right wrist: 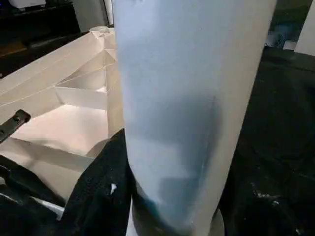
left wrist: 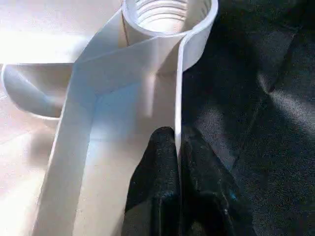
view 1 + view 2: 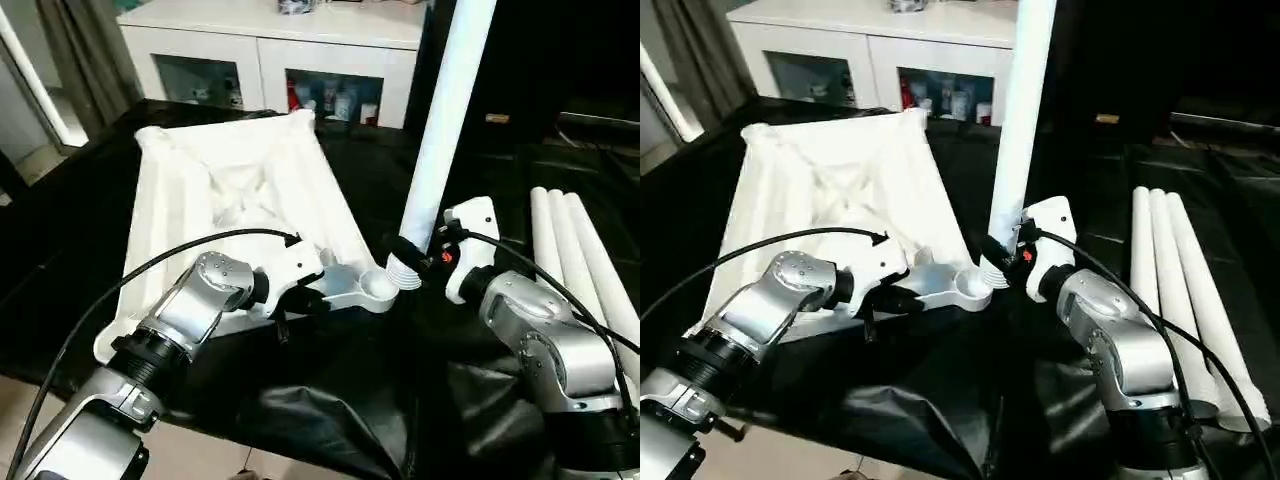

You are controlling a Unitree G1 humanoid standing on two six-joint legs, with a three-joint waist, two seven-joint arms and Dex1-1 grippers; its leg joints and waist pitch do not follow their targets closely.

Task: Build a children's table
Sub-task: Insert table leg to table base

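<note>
Table top [image 3: 240, 190]: lies underside up on the black-draped surface [image 3: 60, 230], ribs showing, 1 threaded corner socket [image 3: 378, 287] nearest the robot.
Held leg [image 3: 440, 130]: stands nearly upright, leaning slightly, its threaded end just beside that socket and not yet in it.
Spare legs [image 3: 585, 250]: 3 lie side by side on the surface to the robot's right, well apart from the top.
Left gripper [image 2: 178, 162]: jaws clenched on the thin rim wall of the top, just beside the socket.
Right gripper [image 3: 425, 258]: jaws grasping the held leg low down, near its threads.
Risk 1: the leg looks off-centre and tilted; pushed down like this it could cross-thread or ride on the socket lip.
Risk 2: the pinch on the thin rim is narrow; twisting force could make the top slip or pivot on the loose cloth.
Room: a white cabinet [image 3: 270, 45] with glass doors stands behind the surface, curtains [image 3: 80, 50] to the left.
</note>
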